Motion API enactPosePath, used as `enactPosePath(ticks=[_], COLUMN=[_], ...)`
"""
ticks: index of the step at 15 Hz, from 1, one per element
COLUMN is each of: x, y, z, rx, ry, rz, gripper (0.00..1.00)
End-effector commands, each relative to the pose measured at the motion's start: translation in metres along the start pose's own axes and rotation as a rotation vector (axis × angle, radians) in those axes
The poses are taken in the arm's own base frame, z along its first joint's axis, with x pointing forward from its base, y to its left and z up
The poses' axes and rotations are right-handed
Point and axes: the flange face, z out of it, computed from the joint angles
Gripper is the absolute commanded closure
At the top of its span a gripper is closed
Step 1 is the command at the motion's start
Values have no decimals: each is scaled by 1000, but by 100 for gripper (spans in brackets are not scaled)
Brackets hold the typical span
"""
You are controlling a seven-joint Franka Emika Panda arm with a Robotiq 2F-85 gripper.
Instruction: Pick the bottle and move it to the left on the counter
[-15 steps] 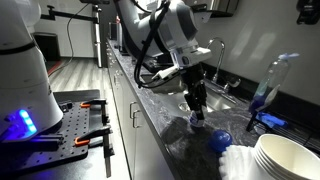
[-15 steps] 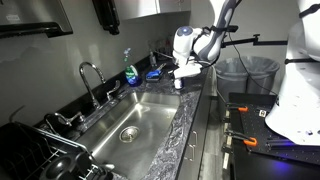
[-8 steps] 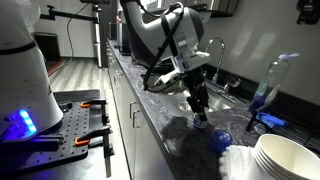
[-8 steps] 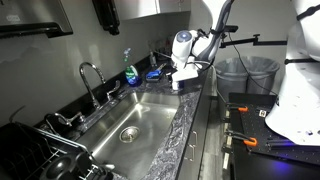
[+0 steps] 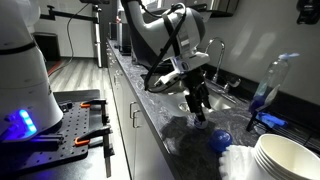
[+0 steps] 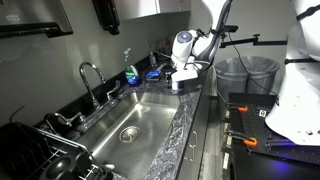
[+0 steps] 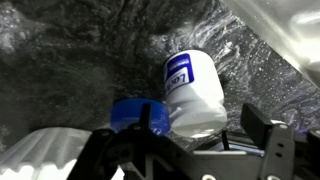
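1. Bottle (image 7: pixel 195 92) sat on the dark counter (image 7: pixel 80 70), just beside a blue lid (image 7: pixel 140 115).
2. Gripper (image 5: pixel 198 114) hung low over it with its jaws spread, one finger (image 7: pixel 265 130) clear of the bottle's side.
3. Sink (image 6: pixel 135 115) lay farther along the counter.

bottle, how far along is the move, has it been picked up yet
Done: the bottle has been picked up, carried and set down on the counter. In hand: opening the jaws. In the wrist view the jaws stand open on either side of the bottle, which rests on the stone, not clamped. Left: let go of it and rise away.
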Motion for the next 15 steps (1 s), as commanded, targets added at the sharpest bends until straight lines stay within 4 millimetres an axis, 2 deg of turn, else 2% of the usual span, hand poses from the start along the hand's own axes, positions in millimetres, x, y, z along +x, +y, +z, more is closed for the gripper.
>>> enactPosePath(ticks=[1,4,9,12,15], x=[7,11,7,-1,-12], y=[4,6,16,21,27], z=[-32,-61,-102,-121,-132], rx=[54,98,179,229,290], ry=[19,44,42,25,-13], rz=[-1,-12,-34,-50,-102], gripper=[0,0,0,0,0])
